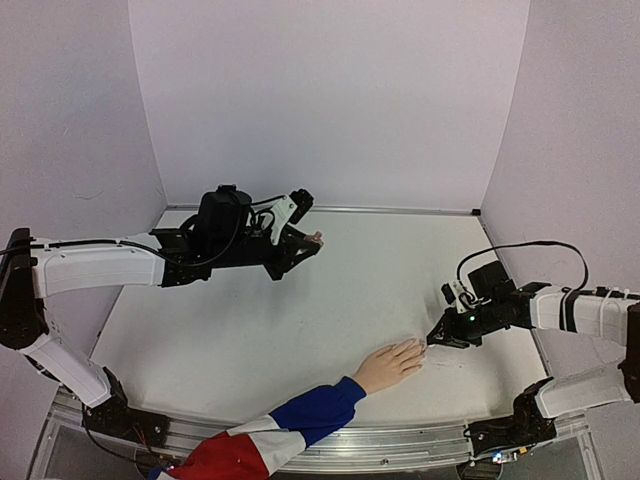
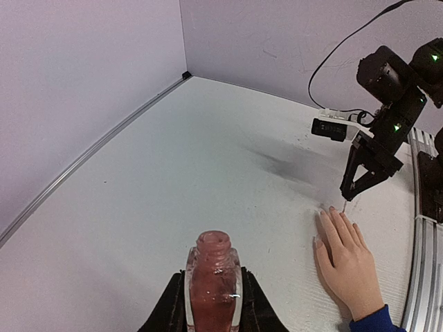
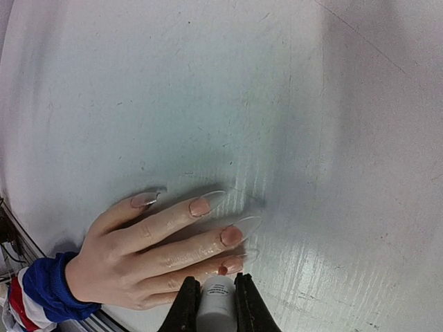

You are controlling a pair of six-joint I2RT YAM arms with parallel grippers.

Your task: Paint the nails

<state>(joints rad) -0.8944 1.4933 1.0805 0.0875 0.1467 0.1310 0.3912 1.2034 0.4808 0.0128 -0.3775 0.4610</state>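
A pale hand (image 1: 388, 364) in a blue, white and red sleeve (image 1: 290, 425) lies flat near the front edge. Its long clear nails (image 3: 235, 231) show pinkish paint near the base. My right gripper (image 1: 437, 337) is shut on the white brush cap (image 3: 217, 304), and the brush's red tip (image 3: 223, 270) sits on a fingertip in the right wrist view. My left gripper (image 1: 308, 240) is shut on the open pinkish polish bottle (image 2: 214, 280) and holds it raised over the table's back middle part.
The white table (image 1: 300, 320) is bounded by lavender walls at the back and sides. A metal rail (image 1: 420, 438) runs along the front edge. A black cable (image 1: 520, 248) loops above my right arm.
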